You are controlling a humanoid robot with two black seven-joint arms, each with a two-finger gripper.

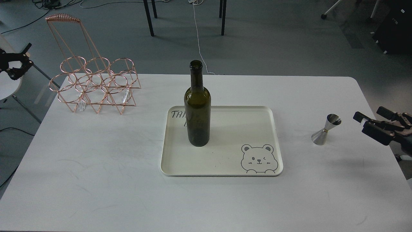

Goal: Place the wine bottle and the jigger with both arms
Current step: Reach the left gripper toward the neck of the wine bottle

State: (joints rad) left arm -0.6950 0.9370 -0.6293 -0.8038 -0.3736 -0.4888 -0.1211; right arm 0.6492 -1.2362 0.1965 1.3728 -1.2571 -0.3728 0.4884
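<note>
Both grippers hang at the edges of the scene, holding nothing. On the right, the right gripper (362, 120) reaches in past the table's right edge with its 2 black fingers (386, 112) spread apart, their tips pointing left toward the jigger (326, 129). A clear gap separates the fingertips from the jigger. On the far left, the left gripper (20, 62) hovers off the table's side, above the floor and beside a round white surface; its 2 dark fingers look parted, with nothing between them.

The wine bottle (197, 109) stands upright on the cream tray (273, 138), in the tray's left half about midway between the back and front rims, partly covering some handwritten lettering there. Its mouth is open and uncapped. The tray lies flat in the middle of the white table (96, 167) and carries a winking bear drawing (259, 159) in its front right corner.

The jigger stands on the table to the right of the tray, well apart from it, tilted so its upper cup leans to the right. It touches neither the tray nor the gripper.

At the table's back left corner sits a copper wire bottle rack (95, 83) with 6 rings and a tall handle.
</note>
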